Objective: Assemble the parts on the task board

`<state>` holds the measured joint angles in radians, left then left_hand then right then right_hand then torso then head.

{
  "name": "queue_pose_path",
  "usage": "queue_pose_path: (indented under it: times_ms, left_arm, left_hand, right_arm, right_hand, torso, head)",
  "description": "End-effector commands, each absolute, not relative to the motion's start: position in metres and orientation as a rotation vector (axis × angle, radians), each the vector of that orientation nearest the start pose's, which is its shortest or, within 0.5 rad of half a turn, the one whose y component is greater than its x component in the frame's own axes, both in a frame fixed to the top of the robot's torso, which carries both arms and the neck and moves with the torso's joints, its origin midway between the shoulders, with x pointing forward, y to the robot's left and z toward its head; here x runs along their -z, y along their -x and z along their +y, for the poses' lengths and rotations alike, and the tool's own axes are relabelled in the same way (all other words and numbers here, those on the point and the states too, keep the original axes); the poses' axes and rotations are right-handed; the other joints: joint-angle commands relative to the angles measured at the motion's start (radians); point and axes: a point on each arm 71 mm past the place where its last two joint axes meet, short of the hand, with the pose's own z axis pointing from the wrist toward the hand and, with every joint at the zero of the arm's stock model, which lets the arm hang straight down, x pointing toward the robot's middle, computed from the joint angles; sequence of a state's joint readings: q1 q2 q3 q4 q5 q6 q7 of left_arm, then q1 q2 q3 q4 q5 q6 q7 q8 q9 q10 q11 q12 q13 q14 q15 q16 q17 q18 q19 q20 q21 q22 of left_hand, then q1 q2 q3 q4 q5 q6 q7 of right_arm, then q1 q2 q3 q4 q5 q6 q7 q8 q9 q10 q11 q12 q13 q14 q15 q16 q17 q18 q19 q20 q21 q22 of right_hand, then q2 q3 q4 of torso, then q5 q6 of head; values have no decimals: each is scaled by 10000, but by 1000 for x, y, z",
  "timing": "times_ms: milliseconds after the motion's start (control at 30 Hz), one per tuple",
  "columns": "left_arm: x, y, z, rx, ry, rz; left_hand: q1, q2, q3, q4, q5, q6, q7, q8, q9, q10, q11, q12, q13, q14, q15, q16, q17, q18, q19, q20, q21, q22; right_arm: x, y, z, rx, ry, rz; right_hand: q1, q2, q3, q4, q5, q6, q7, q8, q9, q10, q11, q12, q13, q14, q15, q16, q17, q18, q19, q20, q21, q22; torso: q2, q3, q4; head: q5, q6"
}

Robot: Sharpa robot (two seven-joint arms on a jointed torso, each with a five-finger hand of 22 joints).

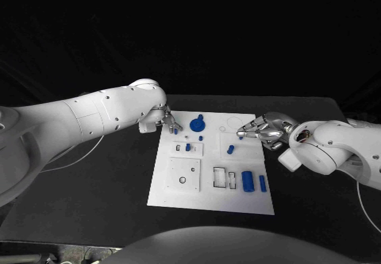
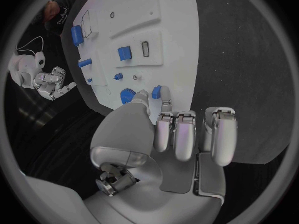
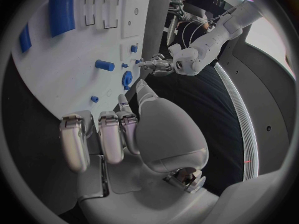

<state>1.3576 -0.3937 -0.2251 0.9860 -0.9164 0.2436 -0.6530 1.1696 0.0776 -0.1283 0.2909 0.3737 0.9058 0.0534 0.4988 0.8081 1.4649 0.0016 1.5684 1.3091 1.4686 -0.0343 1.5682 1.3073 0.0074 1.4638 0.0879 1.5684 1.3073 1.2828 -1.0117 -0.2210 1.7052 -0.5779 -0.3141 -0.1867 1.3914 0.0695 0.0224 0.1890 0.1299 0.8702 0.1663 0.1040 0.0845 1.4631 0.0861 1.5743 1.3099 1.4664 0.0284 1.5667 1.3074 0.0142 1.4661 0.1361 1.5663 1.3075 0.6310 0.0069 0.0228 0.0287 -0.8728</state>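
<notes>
The left hand (image 1: 165, 122) hung over the far left corner of the task board (image 1: 208, 203), its fingertips pinched on a small blue peg (image 2: 156, 91) that stood just in from the board's left edge. Beside those fingertips, further in on the board, lay a round blue knob (image 1: 197, 122); nearer the robot from the hand, a small blue block (image 1: 187, 147) sat in its raised plate.

That peg looked stiff, light moulded plastic with a smooth, probably slippery skin, so I judged it would handle best pinched across its sides near the upper end, kept upright, with little squeeze needed.

Between the two hands stood a short blue cylinder (image 1: 230, 149), just below and inward of the right hand's fingertips. The right hand (image 1: 264, 131) hovered at the board's far right edge, fingers loosely bent and apart, holding nothing that could be seen. Nearer the robot from that hand lay a larger blue cylinder (image 1: 248, 181) and a slim blue bar (image 1: 262, 183), both rigid and easy to roll.
</notes>
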Motion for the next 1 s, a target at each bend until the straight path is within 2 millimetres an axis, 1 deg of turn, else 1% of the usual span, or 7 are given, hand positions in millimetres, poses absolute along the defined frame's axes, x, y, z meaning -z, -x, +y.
queue_pose_path:
  times_ms: [33, 133, 233, 467, 500, 600, 1000]
  left_arm:
    - [228, -560, 151, 1033, 2121, 24411]
    - [228, -561, 151, 1048, 2114, 24417]
    - [228, -561, 151, 1084, 2113, 24437]
    - [228, -560, 150, 1193, 2071, 24480]
    - [228, -560, 150, 1209, 2067, 24487]
    - [228, -560, 150, 1324, 2082, 24511]
    - [226, -561, 150, 1966, 2442, 24161]
  left_hand:
    - [62, 121, -12, 13, 69, 64, -36, -71, -14, 1058, -65, 24, 2617, 1022, -71, 26, 2635, -74, 1070, -62, 24, 2635]
    - [194, 153, 27, 10, 186, 63, -52, -92, -25, 1058, -81, 24, 2617, 1022, -78, 26, 2635, -74, 1070, -65, 24, 2635]
    - [395, 150, 79, 17, 595, 65, -73, -127, -45, 1058, -102, 24, 2617, 1022, -92, 26, 2635, -74, 1070, -74, 24, 2635]
    - [895, 232, 312, 16, 957, 93, -120, -182, -80, 1058, -149, 24, 2617, 1022, -118, 26, 2635, -74, 1070, -94, 24, 2635]
    - [994, 248, 371, 20, 1094, 94, -127, -194, -87, 1058, -156, 24, 2617, 1022, -123, 26, 2635, -74, 1070, -99, 24, 2635]
    - [1526, 280, 725, 32, 1835, 105, -147, -235, -107, 1058, -181, 24, 2617, 1022, -149, 26, 2635, -74, 1070, -120, 24, 2635]
    - [2665, 55, 1619, -6, 1951, 331, -148, -310, -139, 1058, -183, 24, 2617, 1022, -171, 26, 2635, -74, 1070, -152, 24, 2635]
  right_arm:
    - [221, -434, -243, -8739, -7503, 20473]
    - [220, -434, -242, -8743, -7501, 20475]
    - [220, -434, -243, -8740, -7504, 20473]
    - [220, -434, -243, -8736, -7510, 20463]
    - [220, -434, -243, -8736, -7511, 20461]
    - [220, -434, -243, -8730, -7518, 20451]
    - [220, -434, -244, -8685, -7553, 20414]
  right_hand:
    - [60, 28, -41, -27, 49, -48, -28, 42, -9, 1077, 47, -35, 2609, 1043, 33, 41, 2634, -142, 1047, 59, 45, 2633]
    - [60, 28, -41, -27, 49, -48, -28, 42, -9, 1077, 47, -35, 2609, 1043, 33, 41, 2634, -142, 1047, 59, 45, 2633]
    - [67, 28, -41, -32, 76, -49, -28, 43, -9, 1077, 47, -35, 2609, 1043, 32, 41, 2634, -142, 1047, 60, 45, 2633]
    - [67, 28, -41, -32, 76, -49, -28, 43, -9, 1077, 47, -35, 2609, 1043, 32, 41, 2634, -142, 1047, 60, 45, 2633]
    - [67, 28, -41, -32, 76, -49, -28, 43, -9, 1077, 47, -35, 2609, 1043, 32, 41, 2634, -142, 1047, 60, 45, 2633]
    - [67, 28, -41, -32, 76, -49, -28, 43, -9, 1077, 47, -35, 2609, 1043, 32, 41, 2634, -142, 1047, 60, 45, 2633]
    - [67, 28, -41, -32, 76, -49, -28, 43, -9, 1077, 47, -35, 2609, 1043, 32, 41, 2634, -142, 1047, 60, 45, 2633]
  torso:
    - [5, 5, -2]
    - [10, 5, -6]
    - [4, 2, -5]
    - [3, -1, -4]
    - [4, -1, -4]
    - [6, 3, -2]
    - [0, 2, 2]
  head:
    - [2, 2]
    - [1, 2]
    - [-10, 2]
    - [-22, 2]
    - [-25, 2]
    - [-32, 2]
    - [-64, 2]
